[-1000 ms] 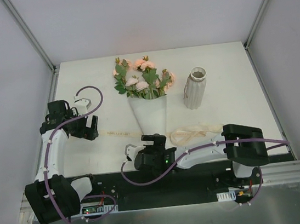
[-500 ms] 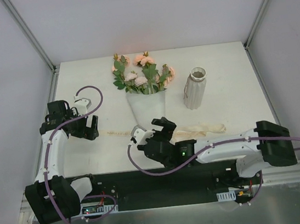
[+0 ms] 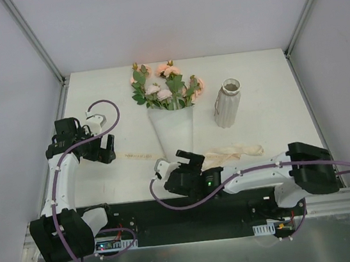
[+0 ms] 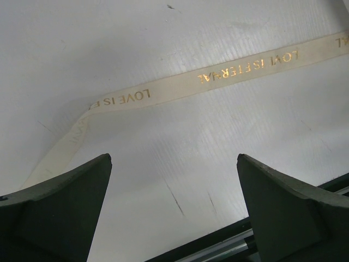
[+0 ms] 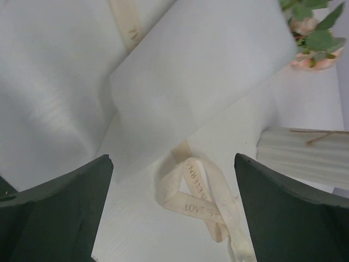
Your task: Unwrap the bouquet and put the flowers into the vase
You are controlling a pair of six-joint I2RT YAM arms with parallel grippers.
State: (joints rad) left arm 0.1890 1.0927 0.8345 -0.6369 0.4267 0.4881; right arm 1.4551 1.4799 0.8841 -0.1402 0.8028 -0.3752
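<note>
The bouquet lies flat mid-table, its white paper cone (image 3: 173, 130) pointing toward the arms, with the peach-pink flowers (image 3: 166, 90) and their leaves at the far end. The off-white ribbed vase (image 3: 227, 103) stands upright to its right. A cream ribbon with gold lettering lies loose on the table: one strip (image 3: 133, 154) runs left of the cone and loops (image 3: 233, 154) lie to its right. My right gripper (image 3: 185, 160) is open just short of the cone's tip; its wrist view shows the cone (image 5: 202, 71), a ribbon loop (image 5: 202, 191) and the vase (image 5: 302, 158). My left gripper (image 3: 103, 152) is open over the ribbon strip (image 4: 218, 71).
The table (image 3: 271, 79) ends in a black rail (image 3: 192, 216) at the near edge, where the arm bases sit. Grey walls and slanted frame posts (image 3: 34, 40) close in the left, right and far sides.
The bouquet has slid slightly away from the arms. My right gripper has risen slightly near the cone's tip and its elbow has swung right. The left arm has not moved.
</note>
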